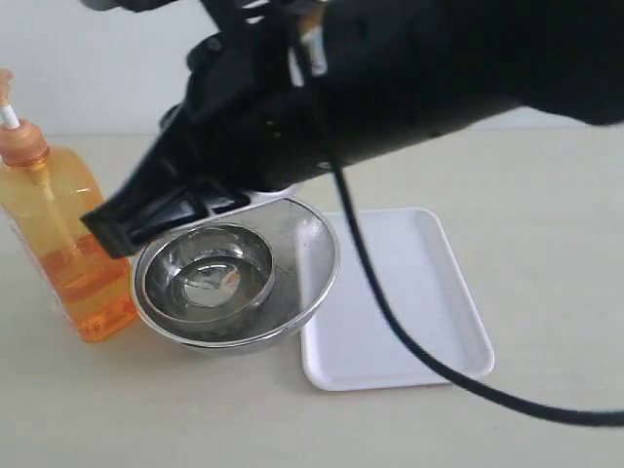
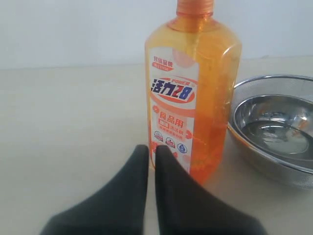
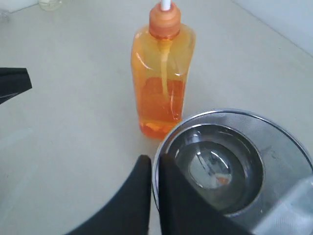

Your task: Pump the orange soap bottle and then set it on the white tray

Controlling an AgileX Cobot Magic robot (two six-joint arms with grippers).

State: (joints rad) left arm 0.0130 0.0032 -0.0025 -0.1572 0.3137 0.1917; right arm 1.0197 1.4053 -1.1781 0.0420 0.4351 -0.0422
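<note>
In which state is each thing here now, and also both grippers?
orange soap bottle: upright on table, partly full, not held.
white tray: flat on table, bottle not on it.
small steel bowl: upright, nested in mesh bowl.
mesh bowl: upright, beside bottle.
left gripper: shut, empty.
right gripper: shut, empty.

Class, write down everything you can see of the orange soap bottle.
The orange soap bottle is tall, translucent orange plastic, partly filled with orange liquid, with an orange pump cap on a white stem and a white-and-red label with blue lettering. It stands upright on the beige table, close beside the nested steel bowls; contact there is unclear. The left gripper points at its label, fingers together, not gripping it.
</note>
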